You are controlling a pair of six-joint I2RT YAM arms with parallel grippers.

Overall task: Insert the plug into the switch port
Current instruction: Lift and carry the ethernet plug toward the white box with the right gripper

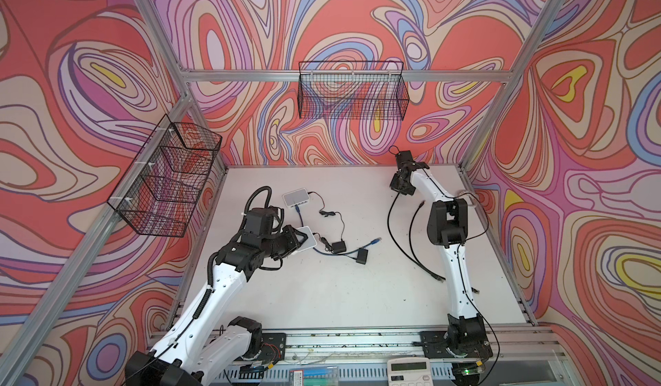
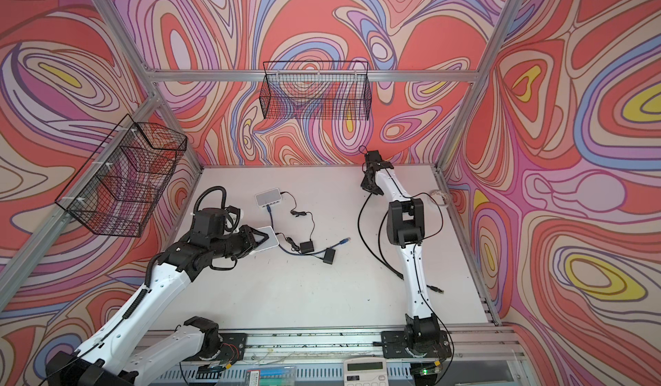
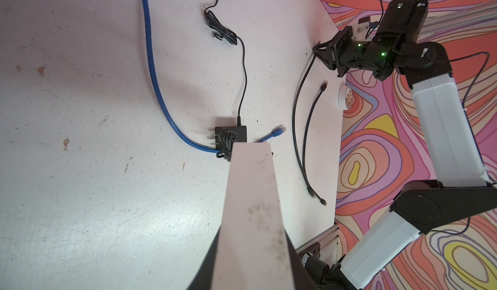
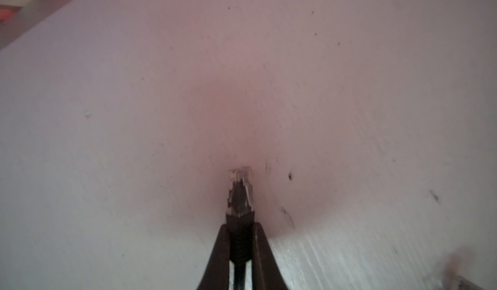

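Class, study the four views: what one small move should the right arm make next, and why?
Probably lift the right gripper a little off the table. Its jaws pinch the black plug, whose tip lies at the surface, while the left gripper holds the white switch far across the table, so the plug must clear first.

nothing readable tbh, keys on the calculator (image 1: 409, 371) and print on the tape roll (image 3: 345, 97) are too blurry
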